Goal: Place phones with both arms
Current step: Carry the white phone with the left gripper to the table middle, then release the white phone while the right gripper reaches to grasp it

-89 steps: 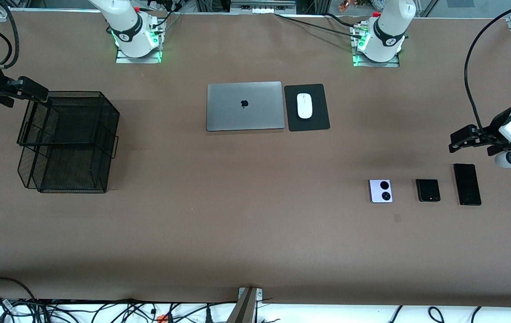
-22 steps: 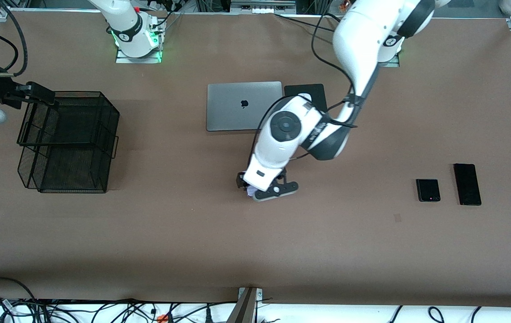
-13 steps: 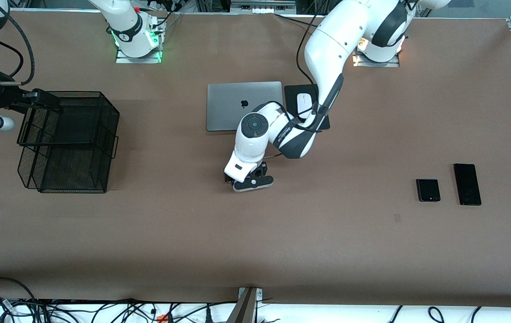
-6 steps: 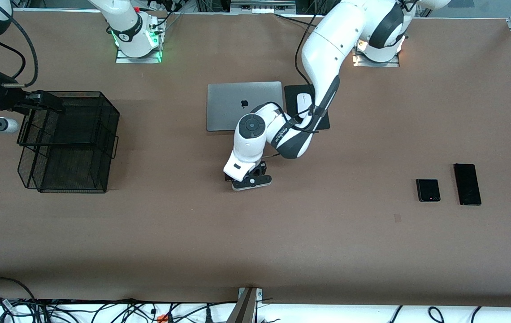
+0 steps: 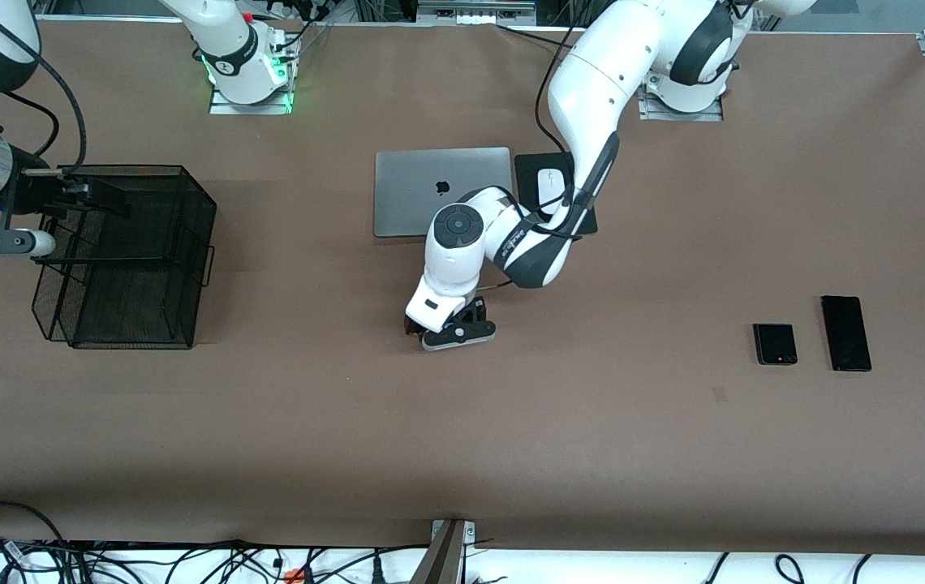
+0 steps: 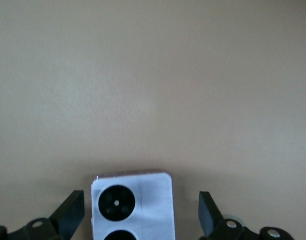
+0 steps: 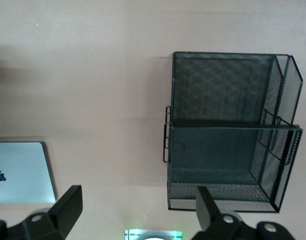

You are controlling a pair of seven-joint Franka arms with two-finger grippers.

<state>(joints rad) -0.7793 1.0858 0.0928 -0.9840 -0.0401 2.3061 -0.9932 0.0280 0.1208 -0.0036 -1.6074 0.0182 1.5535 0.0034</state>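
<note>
Since a second ago, the left hand (image 6: 141, 217) has spread, releasing the lilac-white phone (image 6: 132, 205) near the laptop (image 5: 442, 191). Right hand (image 7: 135, 212), spread over the mesh tray (image 5: 130, 258), is moving. Next, the left hand should lift clear.

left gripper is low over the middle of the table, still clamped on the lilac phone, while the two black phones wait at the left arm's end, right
Not quite: the left gripper is open. The left wrist view shows its fingers spread clear of the lilac phone, which lies on the table. The rest holds: the squarish black phone and the long black phone wait at the left arm's end.
</note>
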